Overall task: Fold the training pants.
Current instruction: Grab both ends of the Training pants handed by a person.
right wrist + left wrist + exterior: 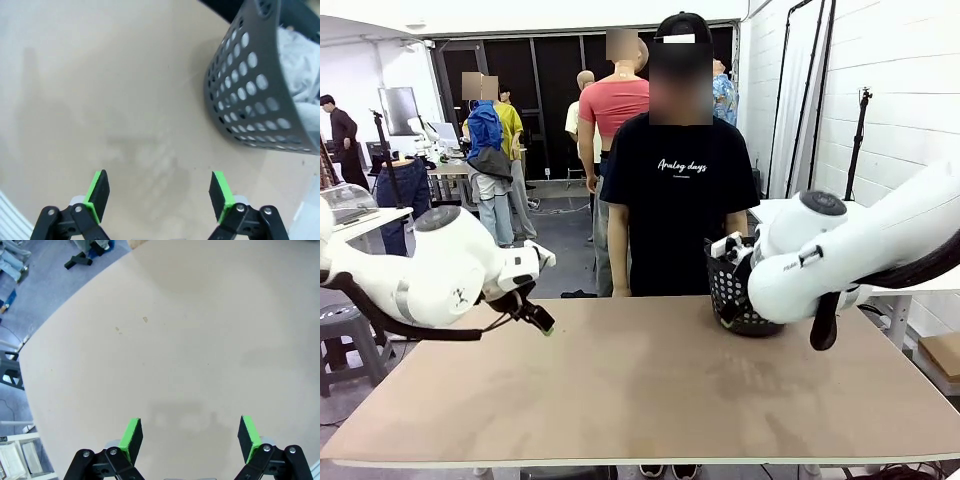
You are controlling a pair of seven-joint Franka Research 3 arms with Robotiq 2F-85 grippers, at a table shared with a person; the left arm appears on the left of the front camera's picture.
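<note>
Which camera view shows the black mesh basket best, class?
The right wrist view: the basket is close, its holed wall and the pale cloth inside clear. In the front view the right arm hides part of it.

Bright, even overhead light fills all views. Shadows on the table [650, 390] are faint and soft-edged: a grey smudge near 6 o'clock ahead of the left gripper [190, 426], another ahead of the right gripper [159, 179]. The left wrist lens bows the table's edge at 9 o'clock; the mesh basket [250, 95] at 2 o'clock in the right wrist view looks slightly soft.
</note>
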